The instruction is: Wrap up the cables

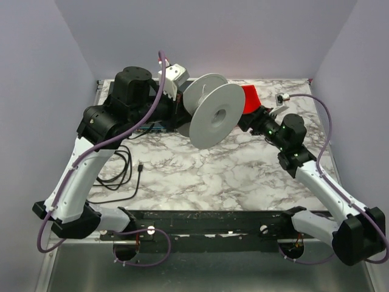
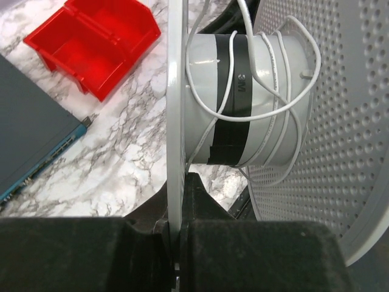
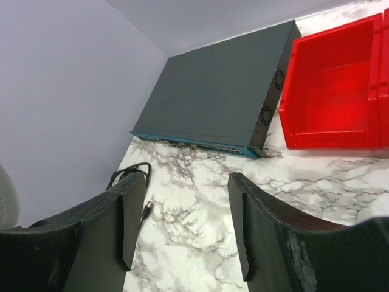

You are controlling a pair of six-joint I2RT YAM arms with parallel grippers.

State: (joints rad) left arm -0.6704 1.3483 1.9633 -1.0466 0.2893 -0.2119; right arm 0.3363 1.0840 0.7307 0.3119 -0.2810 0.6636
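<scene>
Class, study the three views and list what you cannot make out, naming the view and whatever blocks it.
1. Left wrist view: where the cable leads, as it runs off the top edge.
2. Top view: the cable windings, hidden between the flanges of the spool.
3. Top view: how the left pincer grips, hidden behind the spool.
4. Right wrist view: the right side of the red bin, cut off by the frame edge.

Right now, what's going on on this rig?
The left fingers are shut on one flange of a grey spool, holding it above the marble table. Thin white cable lies in a few loose loops around the spool's hub, so the wrap looks far from tidy. The right fingers are open and empty, over the table near the red bin and a dark network switch.
</scene>
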